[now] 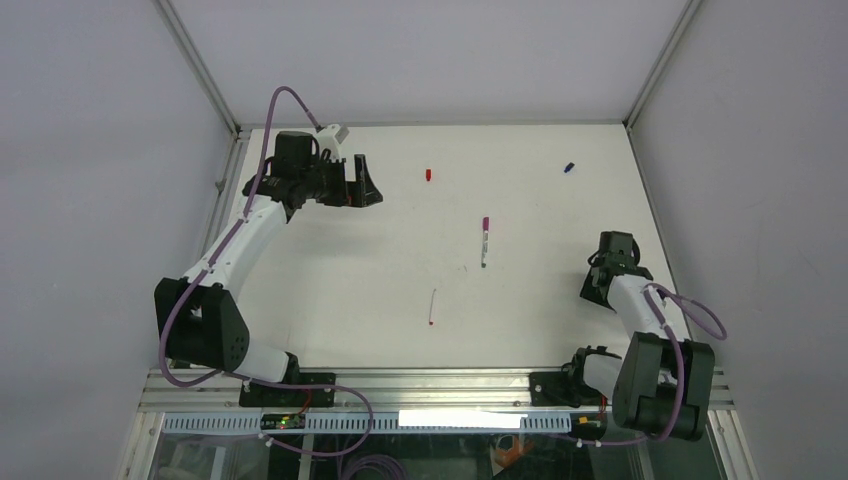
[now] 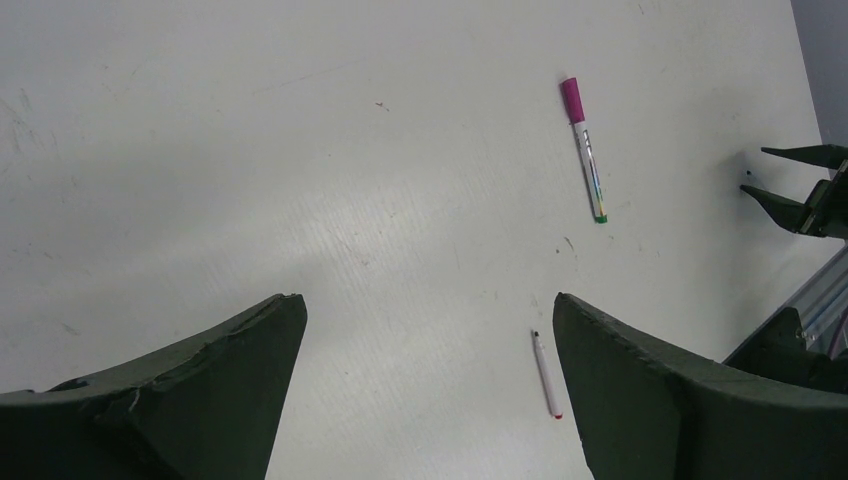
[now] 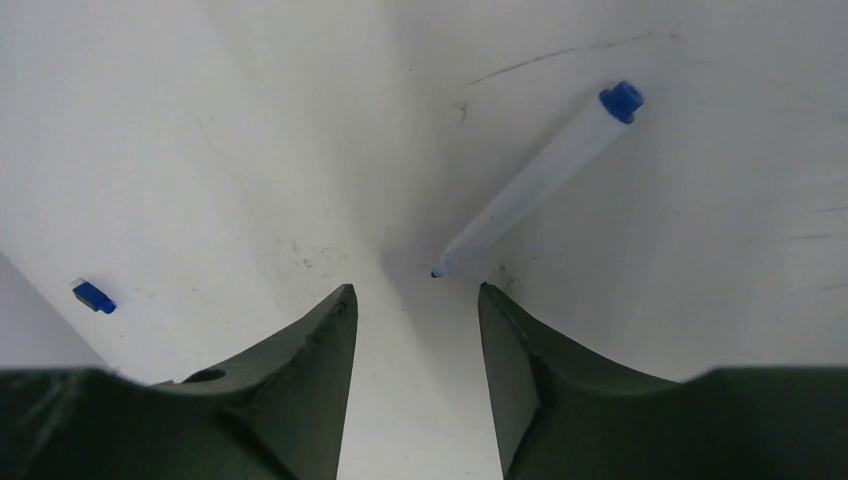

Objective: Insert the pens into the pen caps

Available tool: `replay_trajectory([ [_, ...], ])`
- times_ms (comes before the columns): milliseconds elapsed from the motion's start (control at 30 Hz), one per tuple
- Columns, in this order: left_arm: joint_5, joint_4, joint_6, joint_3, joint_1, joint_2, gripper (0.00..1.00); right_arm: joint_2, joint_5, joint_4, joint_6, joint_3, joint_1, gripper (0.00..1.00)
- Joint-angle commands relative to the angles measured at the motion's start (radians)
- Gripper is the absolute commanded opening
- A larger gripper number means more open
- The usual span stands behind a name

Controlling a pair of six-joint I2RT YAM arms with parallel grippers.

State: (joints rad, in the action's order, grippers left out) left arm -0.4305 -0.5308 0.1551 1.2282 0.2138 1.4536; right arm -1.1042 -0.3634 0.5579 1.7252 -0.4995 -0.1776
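On one pen [image 2: 590, 170], magenta cap [image 2: 573, 100]

White table [image 1: 330, 280], faintly scuffed.
Red cap [image 1: 428, 174] far centre, blue cap [image 1: 568, 168] far right; magenta-capped pen [image 1: 485, 240] central, red-tipped pen [image 1: 432, 306] nearer, blue-tipped pen [image 3: 540, 180] right.

You've got three thin white-grey plastic stick pens on there: the red-tipped pen [image 1: 432, 306], the capped pen [image 1: 484, 250] and the blue-tipped pen [image 3: 530, 185] (that last one only shows up in the right wrist view). Stubby little plastic caps, also three: the red cap [image 1: 428, 174], the blue cap [image 1: 569, 167] and the magenta cap [image 1: 486, 222]. Two caps lie loose and one sits on a pen, so that's two bare pens and one covered. Then two white-and-black robot arms, the left arm [image 1: 245, 230] and the right arm [image 1: 640, 300], and one flat white table [image 1: 330, 300].
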Motion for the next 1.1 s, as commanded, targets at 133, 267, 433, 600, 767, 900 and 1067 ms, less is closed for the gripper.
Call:
replay_trajectory([
  [133, -0.04, 0.022, -0.022, 0.034, -0.015, 0.006, 0.99, -0.031, 0.092, -0.132, 0.157, 0.003, -0.026, 0.54],
  [267, -0.044, 0.021, -0.023, 0.037, -0.019, 0.013, 0.99, -0.027, 0.121, -0.154, 0.159, 0.003, -0.049, 0.55],
  [433, -0.053, 0.022, -0.022, 0.04, -0.02, 0.021, 0.99, 0.001, 0.141, -0.252, -0.08, -0.077, -0.061, 0.57],
  [600, -0.052, 0.001, -0.05, 0.043, -0.022, 0.009, 0.99, -0.094, 0.274, -0.121, -0.982, -0.482, -0.053, 0.66],
  [767, -0.054, -0.022, -0.063, 0.061, -0.022, 0.006, 0.99, -0.297, 0.093, 0.351, -1.492, -0.839, -0.024, 0.98],
  [900, -0.076, -0.032, -0.074, 0.089, -0.022, 0.013, 0.99, -0.267, -0.084, 0.36, -1.532, -0.736, 0.018, 0.99],
  [1067, -0.054, -0.077, -0.118, 0.127, -0.021, 0.007, 0.99, -0.145, -0.03, 0.309, -1.803, -0.543, 0.094, 0.99],
])
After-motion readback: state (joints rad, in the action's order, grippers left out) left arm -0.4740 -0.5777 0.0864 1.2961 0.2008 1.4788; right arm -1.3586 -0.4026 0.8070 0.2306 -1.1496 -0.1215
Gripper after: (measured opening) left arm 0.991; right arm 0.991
